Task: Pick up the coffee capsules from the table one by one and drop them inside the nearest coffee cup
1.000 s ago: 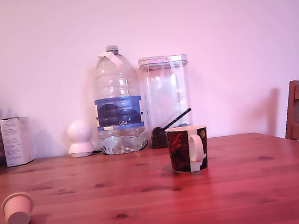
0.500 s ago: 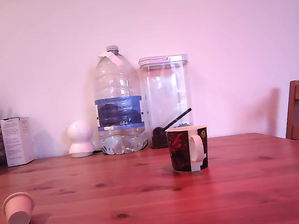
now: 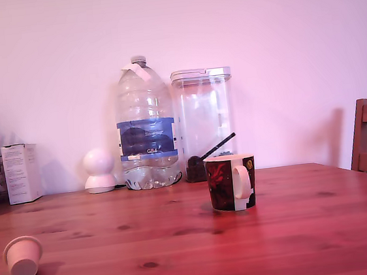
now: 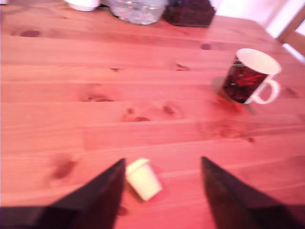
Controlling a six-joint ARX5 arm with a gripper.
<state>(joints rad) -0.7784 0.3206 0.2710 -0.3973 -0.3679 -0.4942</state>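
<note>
Cream-white and small, the coffee capsule (image 4: pixel 142 178) lies on its side on the red-brown wood table (image 4: pixel 143 71), near the front edge and toward the corner on the exterior view's left (image 3: pixel 23 258). In the wrist view the gripper (image 4: pixel 162 191) is still well short of it. Its two dark fingers (image 4: pixel 102 198) are spread wide and hold nothing. The capsule shows in the gap between them, close to one finger and well away from the other. It looks just beside that finger, but it is still out of reach beyond the fingertips. The capsule's long way runs slanted across the gap, with its rimmed round end pointing away from the camera. The coffee cup (image 4: pixel 248 76) stands upright well apart, farther back on the table. The gripper probably needs to move closer and shift sideways to centre the capsule before it closes.
</note>
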